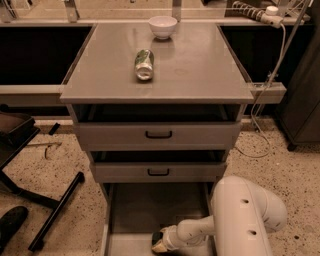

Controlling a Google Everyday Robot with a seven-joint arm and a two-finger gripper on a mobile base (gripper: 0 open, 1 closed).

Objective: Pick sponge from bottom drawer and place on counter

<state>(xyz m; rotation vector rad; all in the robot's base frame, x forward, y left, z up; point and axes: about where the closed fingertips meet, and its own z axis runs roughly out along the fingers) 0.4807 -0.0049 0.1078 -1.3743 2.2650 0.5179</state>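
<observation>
while the bottom drawer point(142, 210) stood pulled out toward the near side, the gripper point(159, 242) sat low inside it, close to its near edge and a little right of the middle, at the end of a white arm point(245, 215) that reached in from the right. a small dark patch point(156, 235) lay against the gripper's left tip; it may have been the sponge, but that could not be told, nor whether the gripper was open or had hold of anything. above, the middle drawer point(125, 172) and the top drawer point(115, 135), each with a black handle, showed dark gaps over their fronts. on the counter point(200, 65) a green-and-silver can point(144, 64) lay on its side, left of the middle, one end facing near, and a white bowl point(163, 26) stood upright at the far edge, apart from the can. a power strip point(252, 11) lay at the far right. a black chair leg point(57, 210) and a dark shoe point(11, 222) rested on the speckled floor at the left.
</observation>
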